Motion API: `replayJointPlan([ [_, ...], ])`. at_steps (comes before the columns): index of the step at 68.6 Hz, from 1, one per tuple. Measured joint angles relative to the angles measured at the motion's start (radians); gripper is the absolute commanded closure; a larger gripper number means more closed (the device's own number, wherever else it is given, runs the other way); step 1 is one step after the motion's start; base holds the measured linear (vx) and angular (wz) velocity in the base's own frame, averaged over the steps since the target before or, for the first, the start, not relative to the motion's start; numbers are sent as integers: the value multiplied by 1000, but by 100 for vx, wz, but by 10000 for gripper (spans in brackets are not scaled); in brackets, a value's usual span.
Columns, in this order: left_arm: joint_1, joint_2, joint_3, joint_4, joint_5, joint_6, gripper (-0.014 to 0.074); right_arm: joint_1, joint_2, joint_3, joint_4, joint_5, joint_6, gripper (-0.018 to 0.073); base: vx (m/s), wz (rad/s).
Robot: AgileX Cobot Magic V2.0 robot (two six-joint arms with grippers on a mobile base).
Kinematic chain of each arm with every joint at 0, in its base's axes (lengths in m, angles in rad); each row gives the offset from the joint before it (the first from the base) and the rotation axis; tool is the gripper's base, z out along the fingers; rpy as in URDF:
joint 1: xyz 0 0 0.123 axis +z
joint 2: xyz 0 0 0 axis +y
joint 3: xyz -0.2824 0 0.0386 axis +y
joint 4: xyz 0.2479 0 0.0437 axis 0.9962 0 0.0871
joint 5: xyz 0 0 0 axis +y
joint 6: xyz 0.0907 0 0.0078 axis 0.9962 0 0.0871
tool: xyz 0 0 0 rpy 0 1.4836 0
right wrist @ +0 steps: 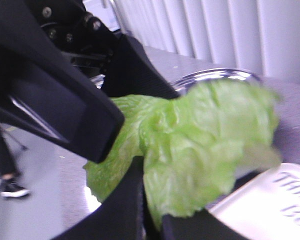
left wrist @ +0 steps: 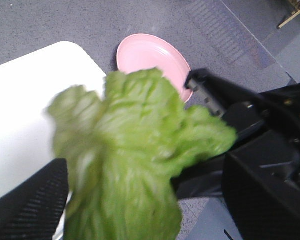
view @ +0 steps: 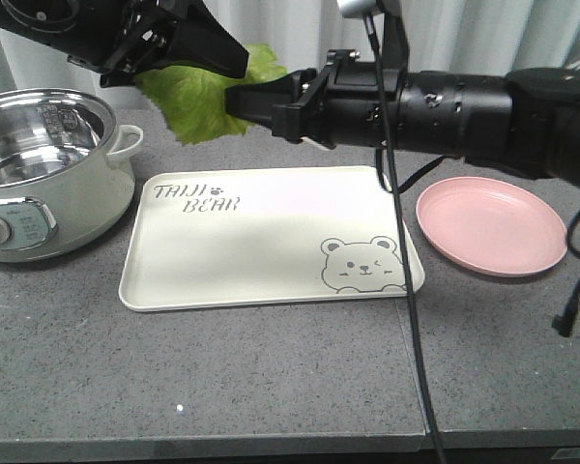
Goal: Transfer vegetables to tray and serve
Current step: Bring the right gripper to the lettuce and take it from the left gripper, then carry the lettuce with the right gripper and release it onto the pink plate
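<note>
Lettuce (view: 188, 111) hangs in the air behind the tray (view: 261, 242), clamped in the right gripper; the left gripper (view: 179, 63) is open beside it. It looks light, limp and easily torn, so a gentle pinch across bunched layers should suit

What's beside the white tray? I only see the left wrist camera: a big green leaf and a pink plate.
Observer: An electric pot with a shiny steel inside, on the side away from the pink plate.
Operator: Is anything on the tray?
Observer: No food, only its printed bear face and TAIJI BEAR lettering.
Operator: Who's holding the lettuce?
Observer: The left gripper and right gripper meet at it in the air. The right one's jaws grip it.
</note>
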Motion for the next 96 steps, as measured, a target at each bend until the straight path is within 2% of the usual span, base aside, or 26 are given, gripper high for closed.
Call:
replayJointPlan([
  [7, 0, 0, 0, 0, 0, 0, 10, -5, -46, 0, -90, -68, 32, 564, 0, 0],
  [14, 0, 0, 0, 0, 0, 0, 10, -45, -80, 0, -171, -88, 106, 564, 0, 0],
  [19, 0, 0, 0, 0, 0, 0, 10, -101, -92, 0, -216, -90, 176, 564, 0, 0],
  [28, 0, 0, 0, -1, 0, 0, 10, -248, -96, 0, -311, -80, 342, 564, 0, 0],
  [41, 0, 0, 0, -1, 0, 0, 10, -450, -96, 0, -554, 3, 555, 564, 0, 0],
  [49, 0, 0, 0, -1, 0, 0, 10, -514, -93, 0, -715, 47, 665, 564, 0, 0],
  [58, 0, 0, 0, -1, 0, 0, 10, -536, -61, 0, -853, 77, 748, 564, 0, 0],
  [66, 0, 0, 0, -1, 0, 0, 10, -537, -9, 0, -899, 95, 795, 564, 0, 0],
  [96, 0, 0, 0, -1, 0, 0, 10, -537, 180, 0, -903, 83, 848, 550, 0, 0],
])
